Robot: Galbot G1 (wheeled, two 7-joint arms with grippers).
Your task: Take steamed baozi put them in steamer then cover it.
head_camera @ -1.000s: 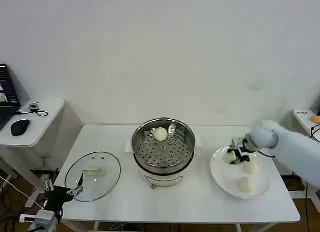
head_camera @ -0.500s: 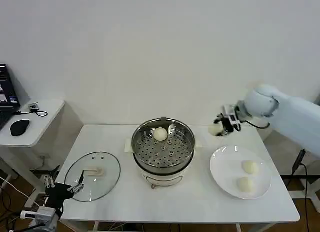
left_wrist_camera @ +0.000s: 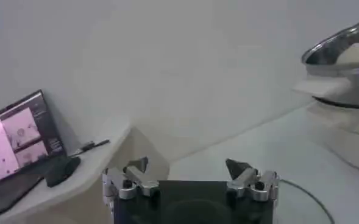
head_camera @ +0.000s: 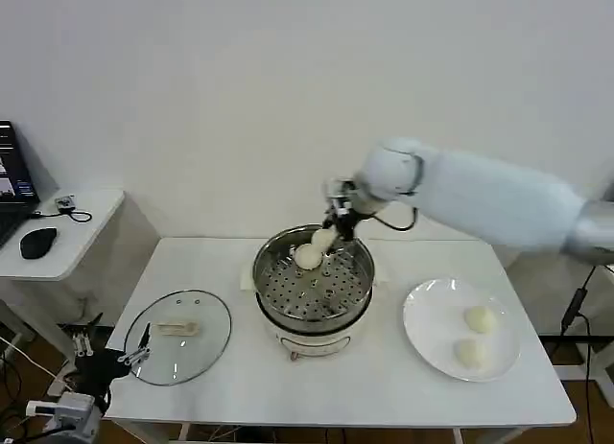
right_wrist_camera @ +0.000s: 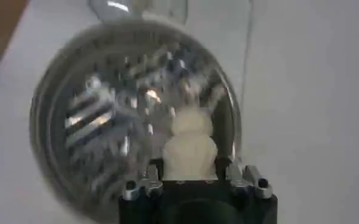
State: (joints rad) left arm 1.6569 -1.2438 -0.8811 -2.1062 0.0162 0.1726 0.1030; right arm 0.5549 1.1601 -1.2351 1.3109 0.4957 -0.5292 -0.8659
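Right gripper [head_camera: 331, 231] at upper centre of the head frame, above the far rim of the steamer [head_camera: 313, 281], pinching a steamed baozi [head_camera: 323, 239] between narrowly parted fingers; same bun [right_wrist_camera: 189, 157] seen in the right wrist view pressed between the two fingers [right_wrist_camera: 141, 184], with the perforated steel floor beneath. Held bun just beside, perhaps touching, a second baozi [head_camera: 306, 257] lying on the steamer floor toward the back; contact between them not clear. Steamer at centre of the bench [head_camera: 230, 262], on its white base. Two more baozi [head_camera: 480, 318] on the white plate [head_camera: 427, 329] at right centre of the frame, one nearer the lower edge [head_camera: 469, 353], apart from each other. Cover [head_camera: 178, 336] flat on the bench at lower left, cream handle up, well apart from the steamer. Left gripper [head_camera: 107, 359] at lower left corner, just off the bench edge beside the cover, holding nothing; in the left wrist view its fingers [left_wrist_camera: 133, 175] spread wide [left_wrist_camera: 189, 178], steamer rim [left_wrist_camera: 341, 55] at upper right of that frame. Side table with a laptop [head_camera: 13, 180] and mouse [head_camera: 37, 243] at the left edge.
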